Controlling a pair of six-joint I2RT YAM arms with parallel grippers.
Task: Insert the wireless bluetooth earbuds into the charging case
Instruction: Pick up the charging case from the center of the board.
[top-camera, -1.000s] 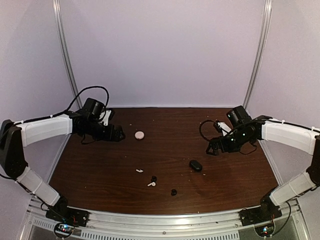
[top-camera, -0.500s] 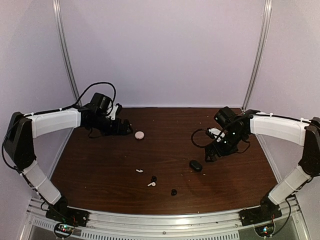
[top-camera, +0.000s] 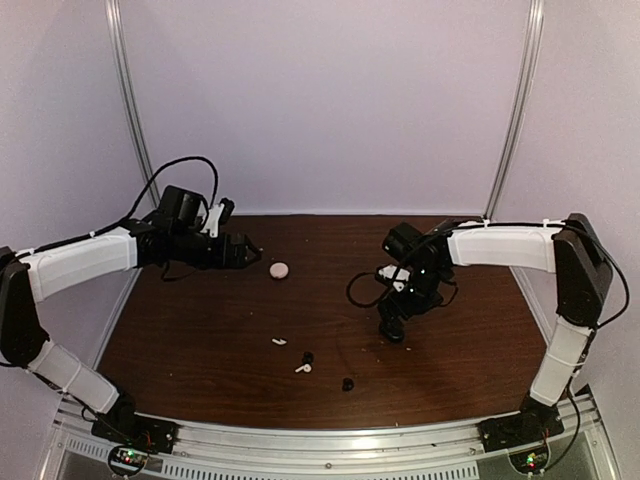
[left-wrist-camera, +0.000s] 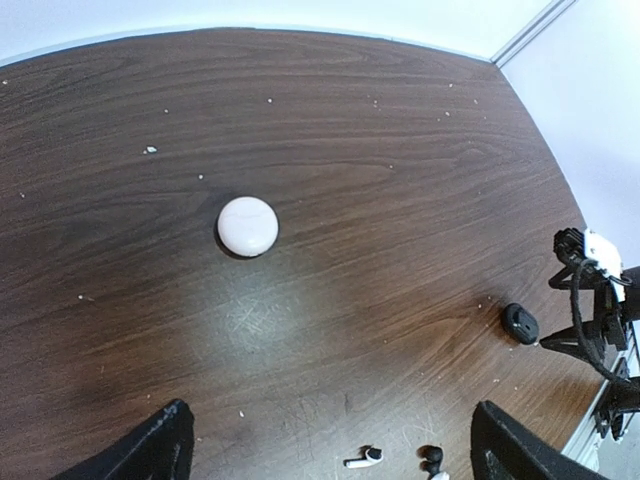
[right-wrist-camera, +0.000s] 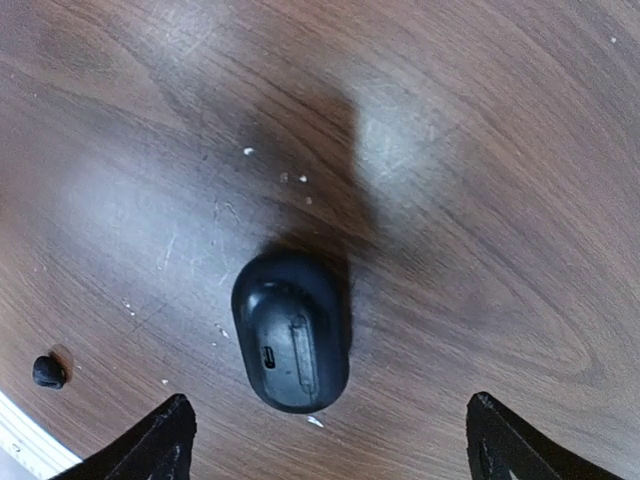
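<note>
The charging case (right-wrist-camera: 292, 330), a glossy black oval with a port on its side, lies on the dark wood just ahead of my right gripper (right-wrist-camera: 325, 445). That gripper is open, its fingertips (right-wrist-camera: 160, 440) wide apart and touching nothing. From above, the right gripper (top-camera: 390, 318) hangs right over the case (top-camera: 393, 335). One black earbud (top-camera: 347, 384) lies near the front edge, another (top-camera: 308, 357) beside a white stemmed bud. My left gripper (top-camera: 245, 255) is open at the back left, next to the pink disc. The left wrist view shows a black earbud (left-wrist-camera: 432, 457) and the case (left-wrist-camera: 520, 323).
A pale pink round case (top-camera: 279, 270) sits at the back left of centre, also in the left wrist view (left-wrist-camera: 248, 226). Two white stemmed earbuds (top-camera: 279, 342) (top-camera: 302, 368) lie close to the black ones. A loose black earbud (right-wrist-camera: 47, 371) shows left of the case. White walls enclose the table.
My right arm has swung left and forward from the back right and now hangs over the black case. The left arm shifted slightly near the pink disc. Nothing on the table has moved.
</note>
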